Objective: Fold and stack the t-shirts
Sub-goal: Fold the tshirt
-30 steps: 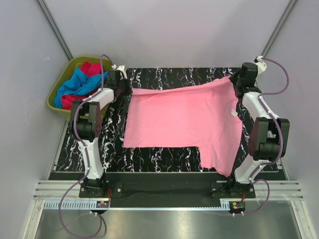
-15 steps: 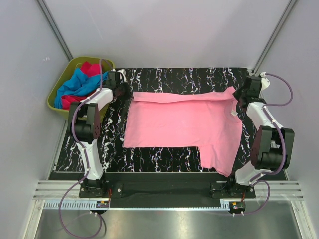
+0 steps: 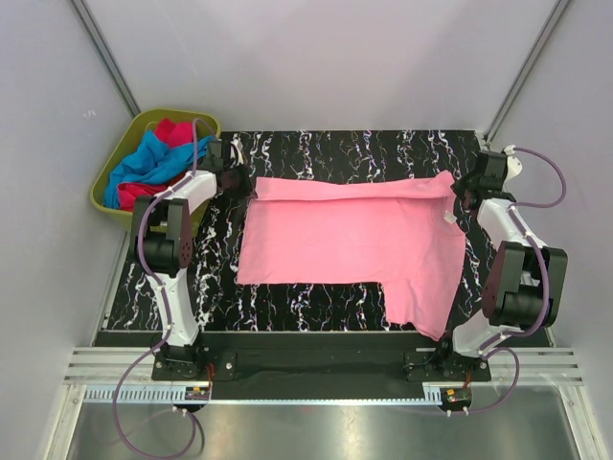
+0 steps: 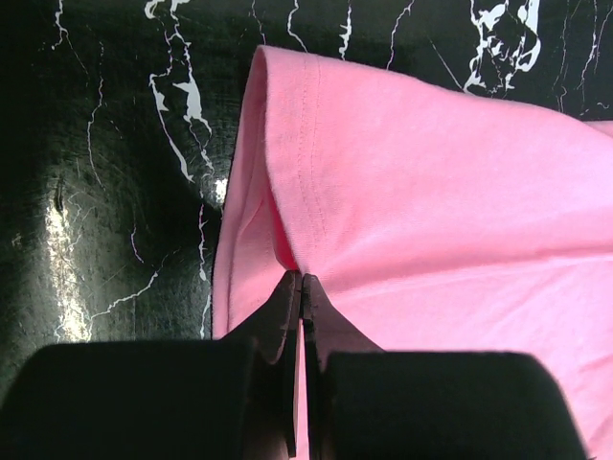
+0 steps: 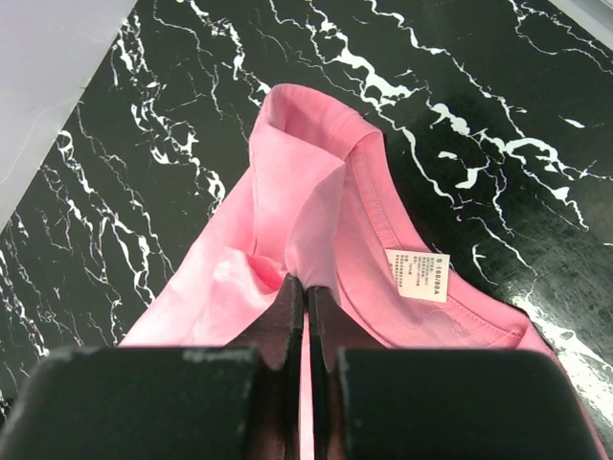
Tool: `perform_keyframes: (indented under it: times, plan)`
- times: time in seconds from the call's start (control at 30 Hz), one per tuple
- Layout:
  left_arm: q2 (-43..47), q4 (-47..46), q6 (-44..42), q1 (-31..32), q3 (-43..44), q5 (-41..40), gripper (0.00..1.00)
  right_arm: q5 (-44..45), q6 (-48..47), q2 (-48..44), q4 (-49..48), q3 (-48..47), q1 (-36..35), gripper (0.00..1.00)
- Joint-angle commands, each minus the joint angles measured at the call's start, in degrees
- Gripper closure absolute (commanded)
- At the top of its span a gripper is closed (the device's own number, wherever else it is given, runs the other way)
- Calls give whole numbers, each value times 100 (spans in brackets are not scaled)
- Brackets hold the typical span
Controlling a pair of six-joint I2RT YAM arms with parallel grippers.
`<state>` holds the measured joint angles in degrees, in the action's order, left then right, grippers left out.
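Observation:
A light pink t-shirt (image 3: pixel 350 240) lies spread on the black marbled table (image 3: pixel 316 307), its far edge doubled over toward me. My left gripper (image 3: pixel 241 182) is shut on the shirt's far left corner (image 4: pixel 287 172); the fingertips (image 4: pixel 287 297) pinch a fold of the hem. My right gripper (image 3: pixel 464 188) is shut on the far right corner (image 5: pixel 306 192), beside the collar and its white label (image 5: pixel 417 274). One sleeve (image 3: pixel 417 311) hangs toward the near right. More t-shirts, blue (image 3: pixel 153 163) and magenta (image 3: pixel 172 129), lie in the bin.
An olive-green plastic bin (image 3: pixel 113 158) stands off the table's far left corner. Grey walls close in the back and both sides. Both arm bases (image 3: pixel 182 355) sit at the near edge.
Both grippers have pulled the far edge of the pink shirt toward the near side, laying it over the shirt's body. The fold is now flatter and lower.

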<state>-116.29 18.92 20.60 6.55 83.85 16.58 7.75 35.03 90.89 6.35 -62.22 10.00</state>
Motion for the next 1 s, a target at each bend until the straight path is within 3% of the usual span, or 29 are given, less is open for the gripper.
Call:
perform_keyframes:
  times: [0.0, 0.37, 0.97]
  plan:
    - [150, -2, -3, -39, 52, 117, 100, -63, 22, 113, -46, -36, 116, 100]
    - [10, 77, -12, -39, 122, 47, 100, -353, 66, 552, -37, -239, 134, 100]
    - [300, 226, -258, -48, -291, -269, 100, -414, 22, 183, 68, 78, 143, 100]
